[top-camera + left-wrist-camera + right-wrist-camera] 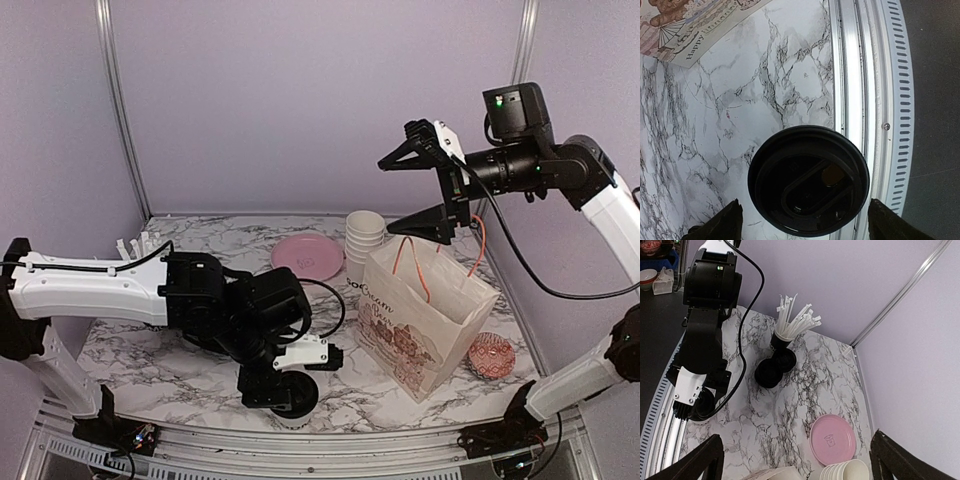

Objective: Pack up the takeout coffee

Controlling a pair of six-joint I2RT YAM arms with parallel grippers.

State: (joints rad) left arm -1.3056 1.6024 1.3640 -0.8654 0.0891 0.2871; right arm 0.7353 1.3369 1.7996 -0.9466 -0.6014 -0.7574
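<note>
Treat the coffee cup (pixel 808 180) as thin, crushable paper that is possibly full. Squeeze its wall gently below the black lid and keep it upright. It stands at the worktop's (pixel 765 90) 6 o'clock edge. Your left pincer (pixel 807 220) is spread wide, flanking the lid. At the cup's 2 o'clock, the paper bag (pixel 420 325) stands under your released right pincer (pixel 388 198); its contents are hidden.

- White paper bag with pink cord handles and pink printed artwork (pixel 425 320): upright, mouth open, right of centre.
- Round flat pink plate (pixel 308 257): lying behind the bag, to its left.
- Stack of white paper bowls (pixel 364 235): upright, between plate and bag.
- Small red-patterned bowl (pixel 491 355): near the bag's right side.
- Black paper cup bristling with white-wrapped straws (pixel 790 325): upright, far left corner.
- Grey-veined white marble tabletop (pixel 180 365): bears all items listed.
</note>
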